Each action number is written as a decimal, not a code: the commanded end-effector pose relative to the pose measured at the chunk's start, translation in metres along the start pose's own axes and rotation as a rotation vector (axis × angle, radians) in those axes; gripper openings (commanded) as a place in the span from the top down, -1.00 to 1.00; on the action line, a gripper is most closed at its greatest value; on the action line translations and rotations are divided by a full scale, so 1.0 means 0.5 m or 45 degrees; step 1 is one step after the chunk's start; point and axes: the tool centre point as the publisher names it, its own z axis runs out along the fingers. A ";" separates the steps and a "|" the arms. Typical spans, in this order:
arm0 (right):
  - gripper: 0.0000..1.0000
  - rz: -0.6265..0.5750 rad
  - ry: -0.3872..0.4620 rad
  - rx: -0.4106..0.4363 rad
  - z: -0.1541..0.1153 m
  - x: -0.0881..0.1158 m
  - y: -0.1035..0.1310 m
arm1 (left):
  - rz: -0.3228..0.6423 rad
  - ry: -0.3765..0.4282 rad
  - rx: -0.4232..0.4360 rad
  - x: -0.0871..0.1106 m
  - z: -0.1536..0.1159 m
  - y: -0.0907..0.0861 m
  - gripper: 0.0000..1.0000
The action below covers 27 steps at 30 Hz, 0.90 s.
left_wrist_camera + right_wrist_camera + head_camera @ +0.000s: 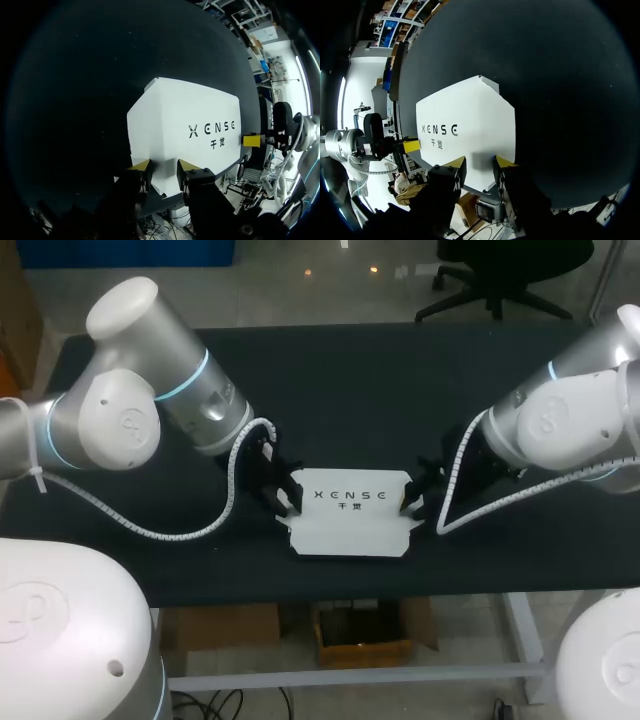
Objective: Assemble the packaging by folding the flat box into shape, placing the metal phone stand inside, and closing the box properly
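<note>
**Both grippers hold the ends of the white box**

Your left arm comes in from 9 o'clock, and the left gripper (283,502) sits at the 9 o'clock end of the box (350,525). In the left wrist view, the left gripper's (164,169) yellow tips stand a little apart. The box's (185,112) end edge fills the gap and meets both fingers, so those jaws are pinching it.

The box lies printed face up on the black table (350,390), toward 6 o'clock from the table's middle and near that edge. Notched flaps show at both of its ends.

At the box's 3 o'clock end you have the right gripper (410,502). In the right wrist view, the right gripper (479,162) likewise has white card between its tips, touching both, so these jaws pinch the box (470,115) too.
</note>
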 end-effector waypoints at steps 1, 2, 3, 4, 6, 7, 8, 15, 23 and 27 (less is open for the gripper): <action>0.31 -0.003 0.023 0.012 0.005 -0.011 0.007 | 0.002 -0.007 0.006 -0.001 0.006 0.003 0.28; 0.31 -0.004 0.026 0.012 0.006 -0.012 0.007 | 0.003 -0.007 0.008 -0.001 0.006 0.003 0.25; 0.30 -0.006 0.028 0.011 0.006 -0.013 0.008 | 0.004 -0.007 0.009 -0.002 0.006 0.003 0.25; 0.30 -0.009 0.030 0.008 0.006 -0.014 0.010 | 0.007 -0.006 0.010 -0.002 0.007 0.003 0.24; 0.29 -0.016 0.032 0.006 0.007 -0.015 0.013 | 0.012 -0.006 0.012 -0.002 0.007 0.004 0.25; 0.29 -0.019 0.031 0.004 0.008 -0.015 0.015 | 0.014 -0.005 0.013 -0.003 0.007 0.004 0.25; 0.29 -0.022 0.033 0.004 0.008 -0.015 0.017 | 0.016 -0.005 0.014 -0.003 0.008 0.005 0.25; 0.30 -0.038 0.057 0.007 0.011 -0.012 0.023 | 0.026 0.008 0.018 -0.001 0.010 0.007 0.33; 0.33 -0.059 0.092 0.006 0.016 -0.010 0.024 | 0.050 0.032 0.011 0.006 0.014 0.019 0.36; 0.33 -0.076 0.100 0.002 0.015 -0.005 0.025 | 0.052 0.049 0.009 0.008 0.018 0.026 0.37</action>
